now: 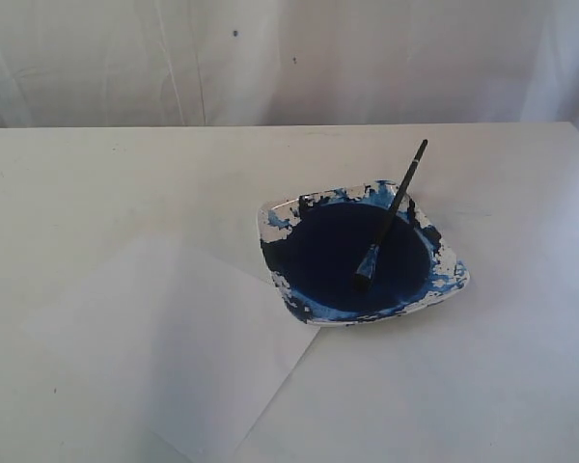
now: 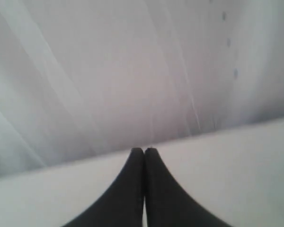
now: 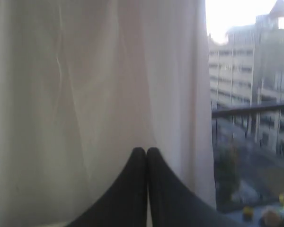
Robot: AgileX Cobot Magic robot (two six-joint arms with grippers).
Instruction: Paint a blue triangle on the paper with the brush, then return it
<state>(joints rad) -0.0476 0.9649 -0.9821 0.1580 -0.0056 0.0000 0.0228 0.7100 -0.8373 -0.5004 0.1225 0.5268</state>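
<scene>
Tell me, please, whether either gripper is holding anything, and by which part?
Nothing is held. The left gripper and the right gripper are both shut and empty; the brush rests untouched in the paint dish.

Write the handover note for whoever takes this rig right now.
Left tool: shut, empty, facing the curtain.
Right tool: shut, empty, also facing the curtain. Neither shows in the exterior view.
Brush: leaning in the paint dish, bristles in the dark blue pool, handle over the far rim.
Paper: flat on the table, near-left of the dish, one corner at its edge, blank.
Done: nothing, no blue triangle.
Left: take the brush, paint the triangle, return the brush.
</scene>
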